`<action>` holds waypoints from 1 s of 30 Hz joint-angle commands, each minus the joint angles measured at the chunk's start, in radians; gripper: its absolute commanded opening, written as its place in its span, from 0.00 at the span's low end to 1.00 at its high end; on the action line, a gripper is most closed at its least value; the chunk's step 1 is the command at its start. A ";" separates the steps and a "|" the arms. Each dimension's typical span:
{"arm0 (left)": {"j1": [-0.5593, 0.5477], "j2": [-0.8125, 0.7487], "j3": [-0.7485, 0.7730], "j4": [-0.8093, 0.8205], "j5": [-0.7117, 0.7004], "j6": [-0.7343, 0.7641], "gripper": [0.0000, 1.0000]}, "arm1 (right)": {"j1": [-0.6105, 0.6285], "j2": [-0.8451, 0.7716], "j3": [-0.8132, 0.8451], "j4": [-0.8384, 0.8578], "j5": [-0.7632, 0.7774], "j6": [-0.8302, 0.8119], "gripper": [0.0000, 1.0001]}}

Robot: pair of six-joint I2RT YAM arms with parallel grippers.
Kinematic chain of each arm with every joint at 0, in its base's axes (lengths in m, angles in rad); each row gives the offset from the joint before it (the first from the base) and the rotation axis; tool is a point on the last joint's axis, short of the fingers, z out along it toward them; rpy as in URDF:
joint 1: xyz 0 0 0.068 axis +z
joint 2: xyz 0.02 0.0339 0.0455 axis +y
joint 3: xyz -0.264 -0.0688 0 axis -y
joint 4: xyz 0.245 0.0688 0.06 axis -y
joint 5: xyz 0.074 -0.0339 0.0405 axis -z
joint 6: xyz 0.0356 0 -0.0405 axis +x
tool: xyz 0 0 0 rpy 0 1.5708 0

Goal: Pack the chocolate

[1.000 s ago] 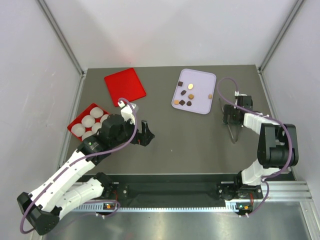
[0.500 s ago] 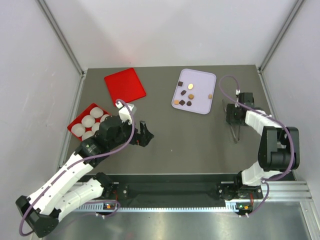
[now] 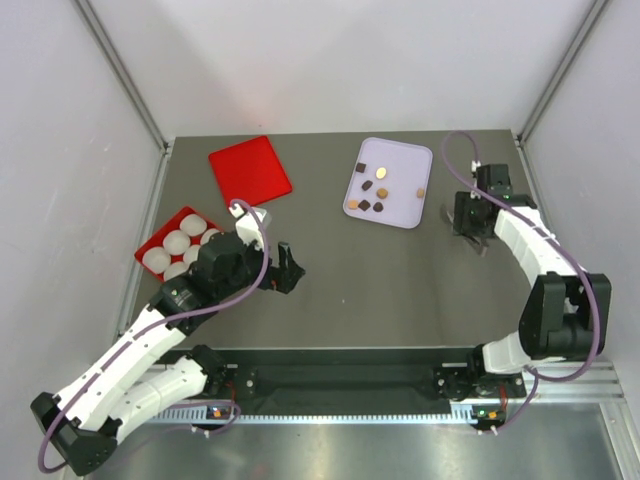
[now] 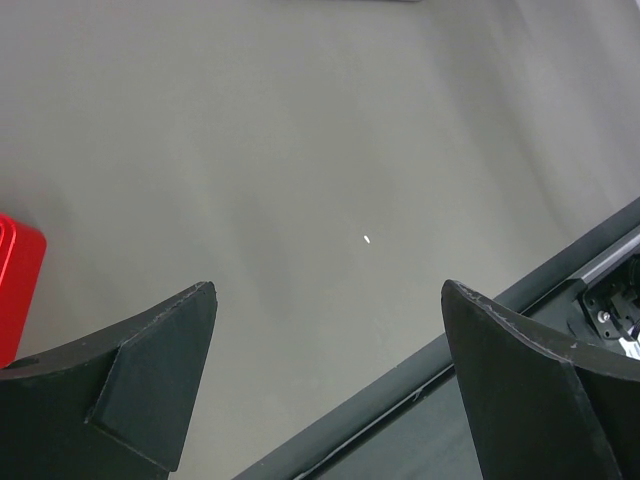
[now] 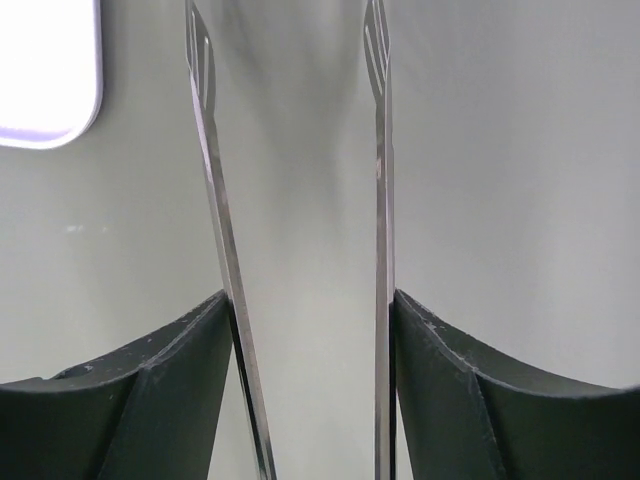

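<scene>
Several tiny chocolate pieces (image 3: 369,187), dark brown and tan, lie on a pale tray (image 3: 404,157) at the back middle. My right gripper (image 3: 470,218) is to the right of the tray, shut on metal tongs (image 5: 385,200). In the right wrist view my gripper (image 5: 310,300) presses on the outside of both tong arms, which stay apart and reach forward; the tray's corner (image 5: 45,90) shows at the upper left. My left gripper (image 3: 285,268) is open and empty over bare table, right of the red box; its jaws (image 4: 328,295) stand wide apart.
A red box (image 3: 160,232) holding white paper cups (image 3: 176,242) sits at the left edge; its corner (image 4: 15,280) shows in the left wrist view. A flat red lid (image 3: 249,170) lies behind it. Grey walls close in the table on three sides.
My right gripper has moved toward the back of the table with the tongs, which no longer lie stretched out on the table. The left arm shifted only slightly.
</scene>
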 commanded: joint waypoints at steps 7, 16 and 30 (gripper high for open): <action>0.002 0.021 0.060 -0.051 -0.081 -0.058 0.99 | 0.072 -0.103 0.165 -0.111 -0.010 0.023 0.60; 0.000 0.021 0.034 -0.023 -0.076 -0.072 0.99 | 0.186 -0.042 0.255 -0.016 -0.040 -0.009 0.53; 0.002 0.024 0.024 -0.032 0.008 -0.012 0.99 | 0.247 0.178 0.361 0.018 0.120 -0.005 0.45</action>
